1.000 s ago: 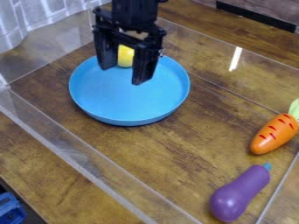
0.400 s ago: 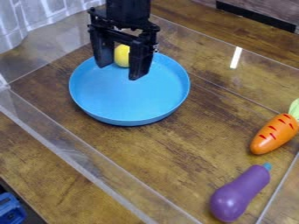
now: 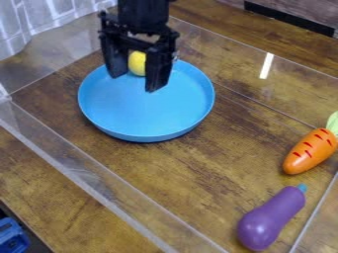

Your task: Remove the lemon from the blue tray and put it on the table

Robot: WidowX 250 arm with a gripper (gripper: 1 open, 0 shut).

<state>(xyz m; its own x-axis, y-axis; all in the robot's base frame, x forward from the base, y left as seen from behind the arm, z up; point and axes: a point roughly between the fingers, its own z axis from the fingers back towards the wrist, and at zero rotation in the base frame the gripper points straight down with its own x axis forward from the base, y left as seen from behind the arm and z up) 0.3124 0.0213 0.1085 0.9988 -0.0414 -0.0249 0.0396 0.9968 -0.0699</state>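
Your dark wood table (image 3: 158, 170) carries the round blue tray (image 3: 145, 111), set near the upper left of the view. Over the tray's far part hangs your claw (image 3: 136, 76), its fingers spread wide. The lemon (image 3: 137, 63) lies at the tray's far edge, seen between those two fingers; you can't tell from this angle whether either one touches it.
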